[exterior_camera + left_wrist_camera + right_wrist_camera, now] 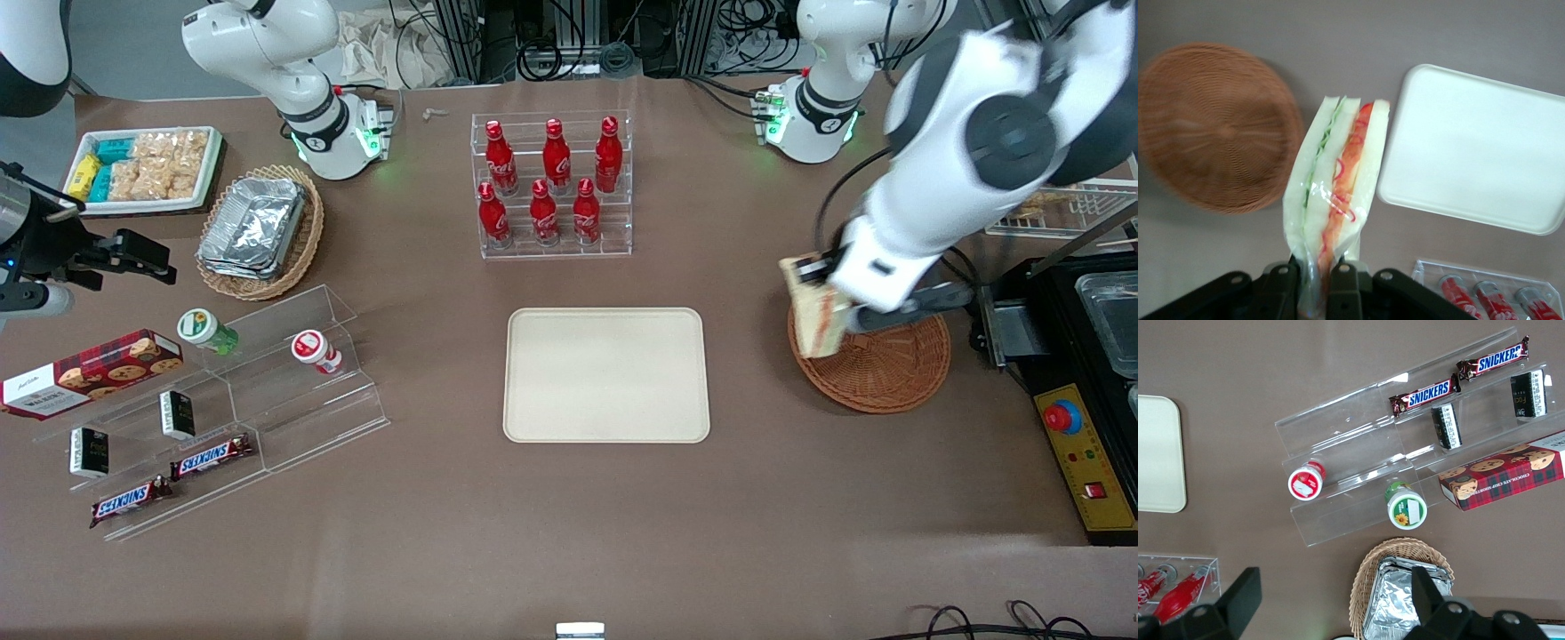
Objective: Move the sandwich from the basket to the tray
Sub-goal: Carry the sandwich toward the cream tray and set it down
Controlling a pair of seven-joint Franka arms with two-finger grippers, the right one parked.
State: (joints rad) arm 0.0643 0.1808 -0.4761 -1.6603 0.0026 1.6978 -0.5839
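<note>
My left gripper is shut on the sandwich, a wrapped wedge of pale bread with red and green filling along its edge. It holds the sandwich in the air above the rim of the reddish-brown wicker basket, at the side nearest the tray. The basket shows nothing inside it. The cream tray lies flat and bare at the middle of the table, apart from the basket toward the parked arm's end.
A clear rack of red cola bottles stands farther from the front camera than the tray. A black control box sits at the working arm's end. A tan basket of foil containers and clear snack shelves lie toward the parked arm's end.
</note>
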